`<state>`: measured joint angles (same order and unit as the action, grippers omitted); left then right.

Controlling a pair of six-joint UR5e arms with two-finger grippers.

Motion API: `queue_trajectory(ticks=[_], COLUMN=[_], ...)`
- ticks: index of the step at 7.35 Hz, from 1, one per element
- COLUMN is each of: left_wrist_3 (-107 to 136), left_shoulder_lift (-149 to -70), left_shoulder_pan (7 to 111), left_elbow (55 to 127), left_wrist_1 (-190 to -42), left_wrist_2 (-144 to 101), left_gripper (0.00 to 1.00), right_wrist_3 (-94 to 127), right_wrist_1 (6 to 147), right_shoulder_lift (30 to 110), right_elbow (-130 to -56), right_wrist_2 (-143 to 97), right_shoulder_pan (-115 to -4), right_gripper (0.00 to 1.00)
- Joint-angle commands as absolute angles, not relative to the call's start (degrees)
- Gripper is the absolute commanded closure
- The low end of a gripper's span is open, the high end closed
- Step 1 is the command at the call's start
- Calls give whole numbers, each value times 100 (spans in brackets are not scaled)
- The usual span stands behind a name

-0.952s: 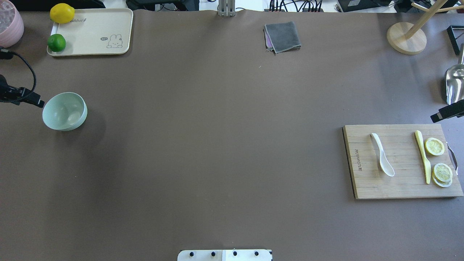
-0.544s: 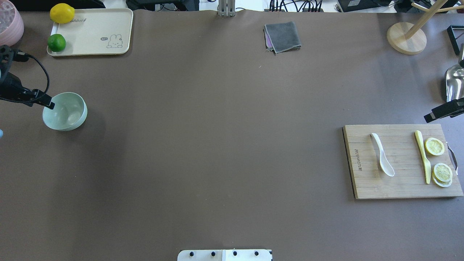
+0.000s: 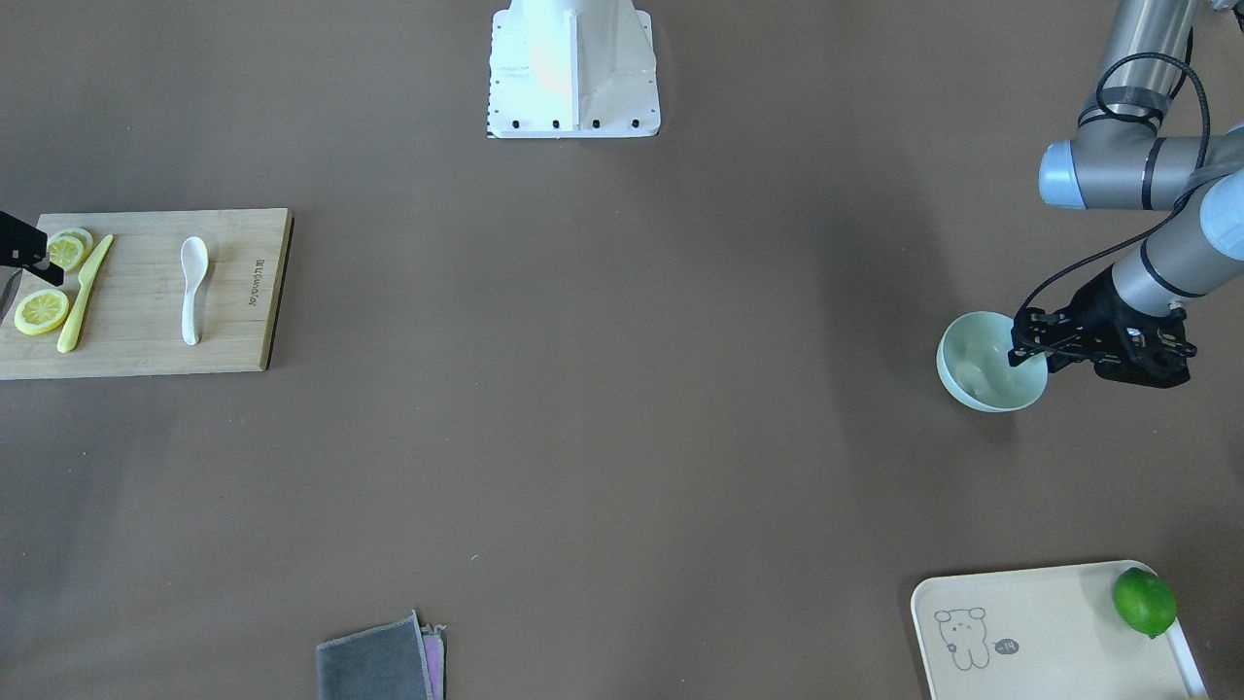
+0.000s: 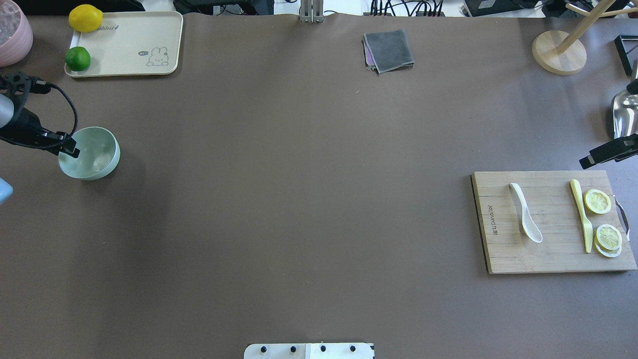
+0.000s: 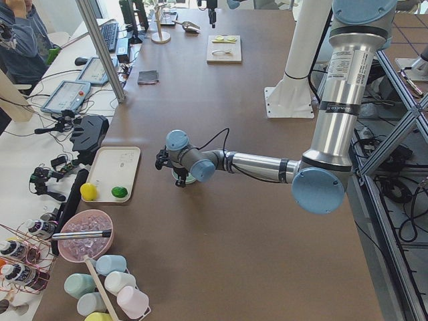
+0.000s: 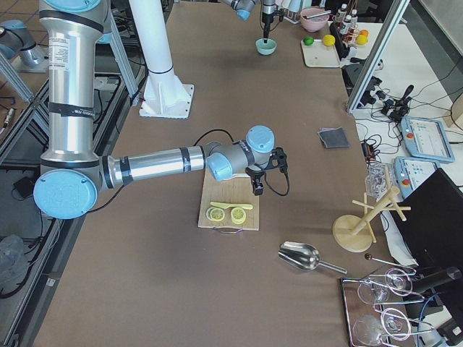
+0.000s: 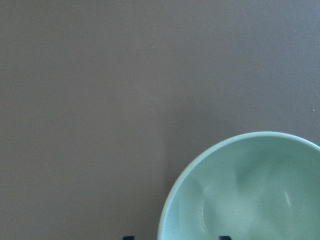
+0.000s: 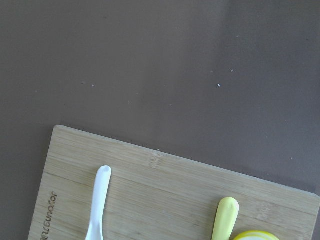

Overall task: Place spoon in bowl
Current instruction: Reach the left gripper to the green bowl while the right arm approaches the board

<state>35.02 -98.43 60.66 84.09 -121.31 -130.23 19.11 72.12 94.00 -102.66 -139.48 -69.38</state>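
The white spoon (image 4: 526,214) lies on the wooden cutting board (image 4: 548,254) at the right, scoop toward the robot; it also shows in the right wrist view (image 8: 100,200). The mint-green bowl (image 4: 94,154) stands empty at the far left. My left gripper (image 4: 70,147) is open and hangs over the bowl's left rim. In the left wrist view its fingertips (image 7: 128,237) stand apart on either side of the rim of the bowl (image 7: 250,195). My right gripper (image 4: 588,159) hovers just beyond the board's far right corner; I cannot tell whether it is open.
A yellow knife (image 4: 580,214) and lemon slices (image 4: 597,201) share the board. A cream tray (image 4: 129,45) with a lime (image 4: 78,59) and a lemon (image 4: 85,18) is at the back left. A grey cloth (image 4: 389,50), wooden stand (image 4: 558,52) and metal scoop (image 4: 625,114) are further back.
My left gripper has moved right, from beside the bowl to over its left rim. My right gripper has shifted slightly left toward the board. Spoon and bowl have not moved.
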Motion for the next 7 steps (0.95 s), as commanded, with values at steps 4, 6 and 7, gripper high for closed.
queue_trajectory(ticks=[4, 6, 7], left_wrist_3=[5707, 6850, 7264], left_shoulder_lift=[-10116, -10946, -11560], left_shoulder_pan=[5559, 4699, 4137], left_elbow=[9436, 9737, 9782], left_wrist_1=[-12200, -11580, -10923], left_wrist_2=[-12982, -12275, -11704], left_gripper=[100, 100, 100], right_wrist_3=[2846, 3144, 3399], right_wrist_1=[7207, 7207, 7207], right_shoulder_lift=[9202, 9211, 9211], right_elbow=[-10590, -10696, -10879], right_wrist_2=[-13581, -13125, -12835], right_shoulder_pan=[-6637, -6076, -5769], right_gripper=[0, 1, 2])
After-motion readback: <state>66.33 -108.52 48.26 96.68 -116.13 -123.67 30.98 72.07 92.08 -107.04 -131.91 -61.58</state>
